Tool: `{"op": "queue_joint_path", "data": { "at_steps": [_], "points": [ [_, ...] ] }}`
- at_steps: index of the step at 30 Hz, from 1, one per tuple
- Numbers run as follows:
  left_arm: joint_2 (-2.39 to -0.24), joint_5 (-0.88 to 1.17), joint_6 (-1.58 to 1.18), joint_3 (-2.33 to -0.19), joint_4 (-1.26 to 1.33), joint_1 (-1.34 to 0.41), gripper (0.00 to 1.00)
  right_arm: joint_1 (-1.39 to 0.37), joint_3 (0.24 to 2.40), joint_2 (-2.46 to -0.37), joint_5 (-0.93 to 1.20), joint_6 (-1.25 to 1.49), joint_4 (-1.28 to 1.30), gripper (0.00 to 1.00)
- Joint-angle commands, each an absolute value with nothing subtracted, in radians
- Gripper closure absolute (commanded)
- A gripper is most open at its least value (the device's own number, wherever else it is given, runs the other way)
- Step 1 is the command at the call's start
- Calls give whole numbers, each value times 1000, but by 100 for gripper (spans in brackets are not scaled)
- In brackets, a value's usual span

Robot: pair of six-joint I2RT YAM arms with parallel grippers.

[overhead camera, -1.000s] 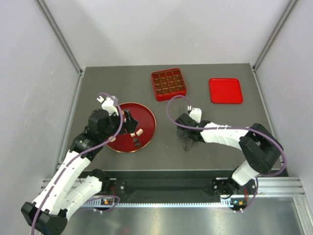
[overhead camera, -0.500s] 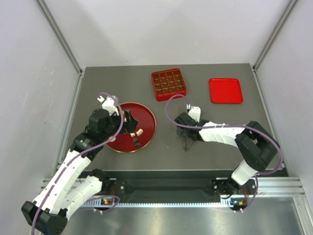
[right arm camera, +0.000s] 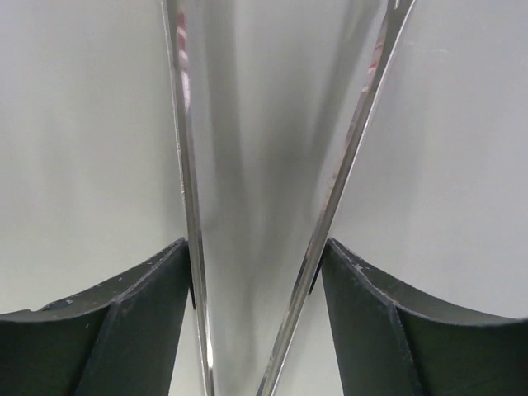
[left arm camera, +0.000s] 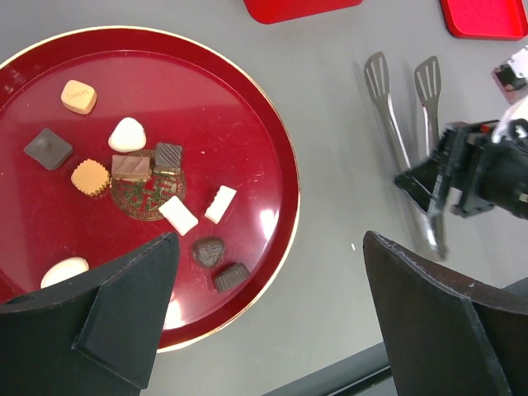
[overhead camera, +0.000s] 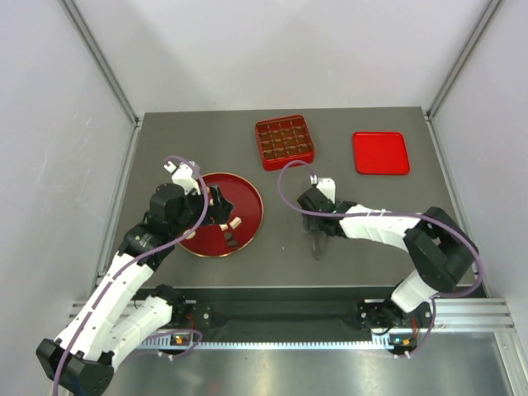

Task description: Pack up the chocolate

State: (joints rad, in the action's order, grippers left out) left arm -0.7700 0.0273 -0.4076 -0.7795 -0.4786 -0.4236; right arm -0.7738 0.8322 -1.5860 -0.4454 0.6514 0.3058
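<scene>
On plate (left arm camera: pixel 235 124), perhaps eleven chocolates (left arm camera: pixel 127 134), one tongs (left arm camera: pixel 377 74)

You've got eleven chocolate pieces (left arm camera: pixel 178 215) in view on the one round red plate (left arm camera: pixel 247 124). Right of the plate lies one pair of tongs (left arm camera: pixel 377 74). Beyond the plate sit one compartmented red box (overhead camera: pixel 285 142) and one red lid (overhead camera: pixel 380 153).

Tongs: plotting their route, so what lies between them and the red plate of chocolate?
Nothing; the left wrist view shows bare table between tongs and plate.
</scene>
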Motion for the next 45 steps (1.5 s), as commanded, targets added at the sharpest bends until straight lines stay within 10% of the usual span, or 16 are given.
{"op": "queue_joint_path", "data": {
  "at_steps": [1,21,45],
  "points": [
    [-755,12,-388,-782,-443,-426,2,-764,897,-1470,-367,517,399,38],
    [-767,12,-391,-779,-433,-426,2,-764,1086,-1287,-216,390,635,48],
    [-991,144,-583,-924,-574,-118,9,-1088,1054,-1426,-172,143,143,50]
  ]
}}
